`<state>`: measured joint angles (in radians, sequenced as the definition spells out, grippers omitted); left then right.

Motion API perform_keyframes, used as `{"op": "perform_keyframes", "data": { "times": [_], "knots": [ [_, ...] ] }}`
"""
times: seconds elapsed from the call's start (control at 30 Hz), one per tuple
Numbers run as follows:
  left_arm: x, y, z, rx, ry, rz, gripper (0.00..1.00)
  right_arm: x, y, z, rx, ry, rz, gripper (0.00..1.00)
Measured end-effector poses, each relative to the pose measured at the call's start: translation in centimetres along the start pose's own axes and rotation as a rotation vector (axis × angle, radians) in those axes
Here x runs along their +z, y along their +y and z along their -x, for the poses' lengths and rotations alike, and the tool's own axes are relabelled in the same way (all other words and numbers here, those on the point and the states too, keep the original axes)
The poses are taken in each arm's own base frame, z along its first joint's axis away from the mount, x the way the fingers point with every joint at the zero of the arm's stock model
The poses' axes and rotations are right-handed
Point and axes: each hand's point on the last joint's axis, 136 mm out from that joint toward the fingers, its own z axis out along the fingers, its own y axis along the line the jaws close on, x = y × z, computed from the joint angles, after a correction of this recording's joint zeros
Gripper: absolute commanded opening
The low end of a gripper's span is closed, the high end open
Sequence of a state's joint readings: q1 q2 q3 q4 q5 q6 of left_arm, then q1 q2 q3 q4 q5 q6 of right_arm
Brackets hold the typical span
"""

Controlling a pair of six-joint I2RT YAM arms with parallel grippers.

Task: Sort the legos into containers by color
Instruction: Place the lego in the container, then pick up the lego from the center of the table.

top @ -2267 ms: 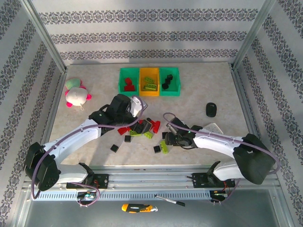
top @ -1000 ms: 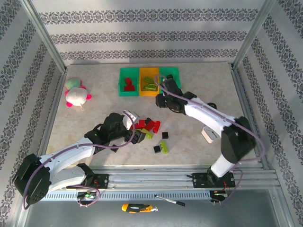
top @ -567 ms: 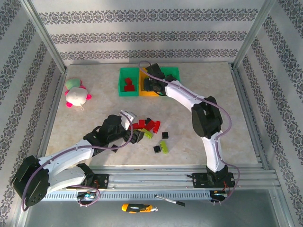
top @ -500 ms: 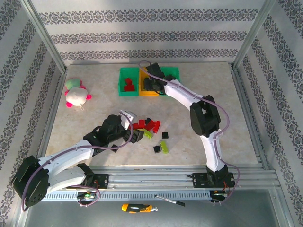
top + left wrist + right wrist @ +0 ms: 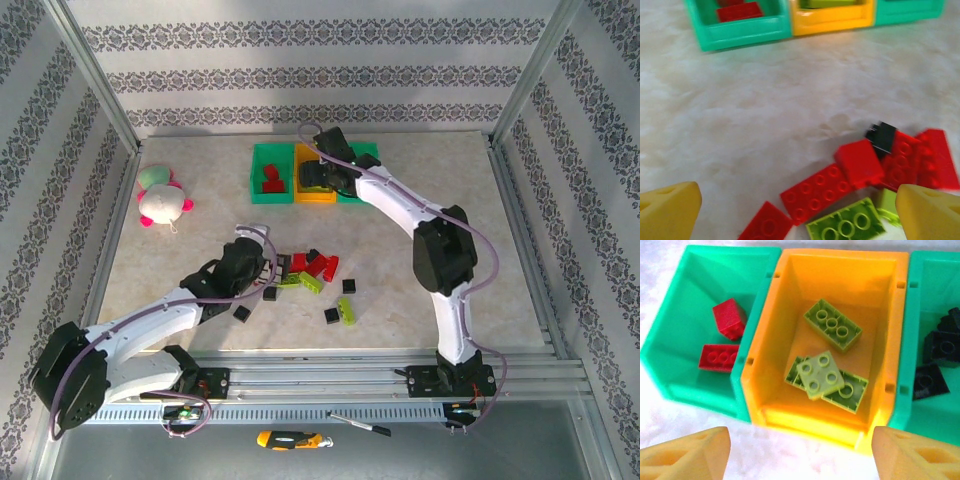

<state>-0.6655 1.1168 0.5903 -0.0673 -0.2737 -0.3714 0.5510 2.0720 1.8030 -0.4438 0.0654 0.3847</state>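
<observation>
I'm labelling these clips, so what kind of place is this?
Probably a robot test booth: metal frame posts, patterned backdrop walls, left arm and right arm bolted to a rail.

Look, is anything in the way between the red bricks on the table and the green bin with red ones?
Nothing on the table is. Bare table lies between the red bricks and that green bin. The right hand hangs above the orange bin next door, which could crowd a drop.

Plush toy [image 5: 163, 200] at left of marbled table [image 5: 390, 290] — yellow-black tool [image 5: 288, 439], pen [image 5: 360, 424] by near edge
</observation>
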Motion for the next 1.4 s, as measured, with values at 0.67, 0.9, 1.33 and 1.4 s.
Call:
{"op": "perform_keyframes", "data": {
  "times": [0.67,0.9,1.33,1.4],
  "knots": [
    [3.1,4.0,-1.2,-0.357,0.241,0.354,0.96,-12.7,2.4,-12.5,-0.197,0.007,0.153,0.87],
    [4.0,4.7,-6.0,-0.525,0.408,0.468,0.95,-13.0,0.9,-14.5,-0.192,0.024,0.130,0.87],
    [4.3,4.6,-8.9,-0.639,0.498,0.492,0.79,-13.1,0.8,-14.4,-0.173,0.014,0.125,0.87],
    [4.3,4.6,-9.0,-0.643,0.502,0.492,0.77,-13.1,0.8,-14.4,-0.172,0.015,0.125,0.87]
  ]
}}
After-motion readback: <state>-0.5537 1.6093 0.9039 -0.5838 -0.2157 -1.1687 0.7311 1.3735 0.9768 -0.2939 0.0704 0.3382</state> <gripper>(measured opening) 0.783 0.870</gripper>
